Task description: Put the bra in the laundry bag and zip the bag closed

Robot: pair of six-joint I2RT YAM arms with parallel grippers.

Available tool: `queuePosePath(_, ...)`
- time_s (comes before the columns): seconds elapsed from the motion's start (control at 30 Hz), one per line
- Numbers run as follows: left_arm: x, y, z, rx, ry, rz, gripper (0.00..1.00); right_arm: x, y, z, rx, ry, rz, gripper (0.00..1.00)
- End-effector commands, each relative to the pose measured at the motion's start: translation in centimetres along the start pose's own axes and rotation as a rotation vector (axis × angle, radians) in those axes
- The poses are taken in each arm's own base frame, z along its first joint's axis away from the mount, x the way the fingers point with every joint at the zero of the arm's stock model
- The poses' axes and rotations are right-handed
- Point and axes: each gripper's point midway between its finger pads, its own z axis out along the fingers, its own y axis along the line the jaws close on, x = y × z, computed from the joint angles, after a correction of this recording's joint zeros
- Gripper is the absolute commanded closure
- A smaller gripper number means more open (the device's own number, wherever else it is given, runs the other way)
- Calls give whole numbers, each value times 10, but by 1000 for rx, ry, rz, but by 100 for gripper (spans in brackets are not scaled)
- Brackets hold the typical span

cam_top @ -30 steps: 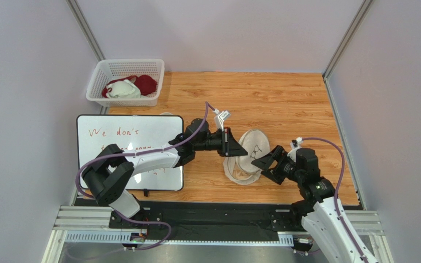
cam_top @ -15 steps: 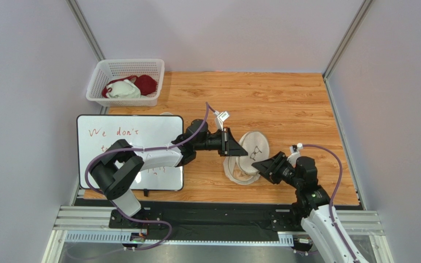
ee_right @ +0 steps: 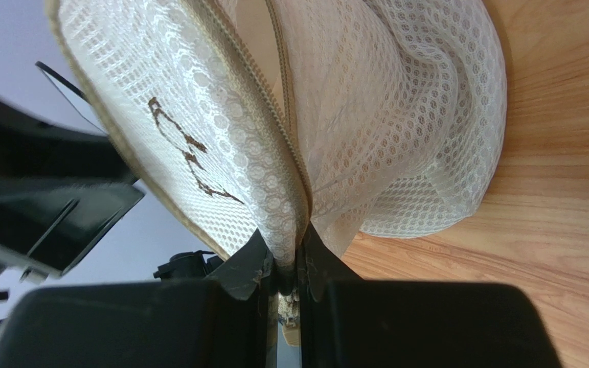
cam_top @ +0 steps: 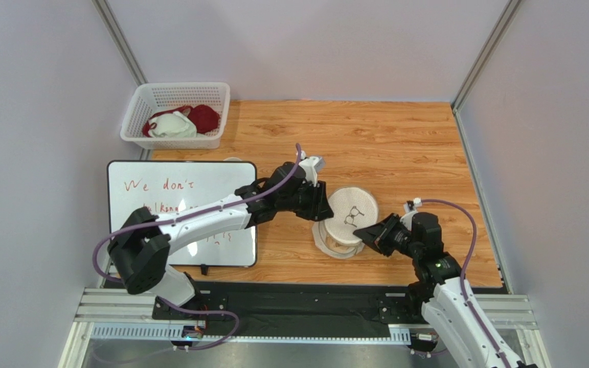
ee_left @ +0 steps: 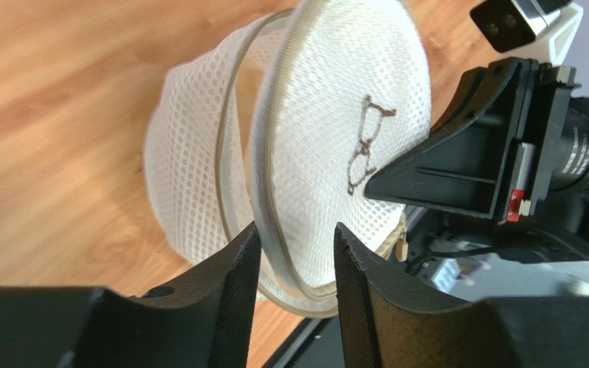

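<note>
Whiteboard [cam_top: 213,176] scribble at the left of the overhead shot is half covered by the left arm [cam_top: 205,218], only the top line, "We don't", clearly readable. Can't see inside the laundry bag [cam_top: 344,203]. Right arm [cam_top: 459,314] runs off the bottom edge.

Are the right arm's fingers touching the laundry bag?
Touching. The right wrist view shows the right fingers pinched on the laundry bag at its zipper rim, with mesh squeezed between them and no gap.
</note>
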Motion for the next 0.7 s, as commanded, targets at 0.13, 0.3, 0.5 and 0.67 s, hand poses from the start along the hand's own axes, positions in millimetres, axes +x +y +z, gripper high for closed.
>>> queuePosePath(0.13,1,-17,-49,-277,-122,330,51,-11,24,-5,45,14,13,99)
queuePosePath(0.3,12,-47,-45,-236,-148,375,60,-10,27,-6,82,42,38,96)
queuePosePath(0.5,27,-94,-20,-21,-71,394,60,-14,31,-8,105,33,60,94)
queuePosePath(0.67,45,-109,8,49,36,428,60,-13,25,-9,152,36,93,93)
